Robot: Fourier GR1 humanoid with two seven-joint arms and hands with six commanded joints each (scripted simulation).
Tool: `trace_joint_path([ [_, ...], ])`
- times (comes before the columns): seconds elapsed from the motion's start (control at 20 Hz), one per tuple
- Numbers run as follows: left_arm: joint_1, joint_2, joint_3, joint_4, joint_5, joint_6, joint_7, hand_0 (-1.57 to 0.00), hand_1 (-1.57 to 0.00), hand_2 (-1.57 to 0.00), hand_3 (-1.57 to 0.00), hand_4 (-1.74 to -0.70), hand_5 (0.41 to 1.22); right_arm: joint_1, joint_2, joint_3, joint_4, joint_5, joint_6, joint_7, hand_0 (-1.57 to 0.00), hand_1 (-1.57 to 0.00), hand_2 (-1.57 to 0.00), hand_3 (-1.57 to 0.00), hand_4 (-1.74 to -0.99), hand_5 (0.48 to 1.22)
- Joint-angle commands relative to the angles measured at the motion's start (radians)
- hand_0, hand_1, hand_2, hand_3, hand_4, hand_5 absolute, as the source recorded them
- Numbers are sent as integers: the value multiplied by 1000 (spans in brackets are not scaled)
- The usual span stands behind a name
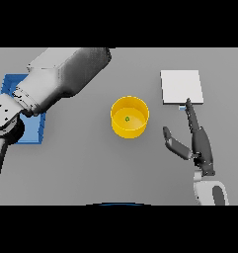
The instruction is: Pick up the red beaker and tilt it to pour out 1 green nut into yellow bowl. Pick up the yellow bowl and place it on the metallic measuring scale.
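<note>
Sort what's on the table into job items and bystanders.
Job items:
- yellow bowl, centre
- green nut, inside the bowl
- scale, upper right
- right robot hand, open, fingertips at the scale's near edge

Bystanders:
- blue bin, left, mostly hidden by the left arm

The red beaker and left robot hand are not visible.

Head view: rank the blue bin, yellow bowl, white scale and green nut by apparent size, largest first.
1. Blue bin, though the left arm hides much of it, so its lead is unsure.
2. White scale and yellow bowl look about alike; I would not rank them.
3. Green nut, a tiny speck inside the bowl.
</note>
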Motion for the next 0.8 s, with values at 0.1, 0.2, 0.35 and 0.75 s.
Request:
trace_joint_path([
  [0.1,-64,20,144,146,140,17,30,-1571,-1571,-1571,-1410,-1729,1221,-11,7,-1,3,-9,1,14,1,1,1,1,-1156,658],
  [0.2,-72,64,286,222,292,26,69,-1571,-1571,-1571,-1468,-1734,1221,-22,7,4,20,25,-22,35,1,1,1,1,-1146,641],
  [0.35,-61,140,466,304,502,55,141,-1571,-1571,-1571,-1402,-1737,1221,-35,1,9,30,47,-31,23,1,1,1,1,-1142,630],
  [0.75,166,303,710,417,892,252,245,-1571,-1571,-1571,-1534,-1740,1221,-48,-8,-11,43,-59,45,1,1,1,1,1,-1126,651],
])
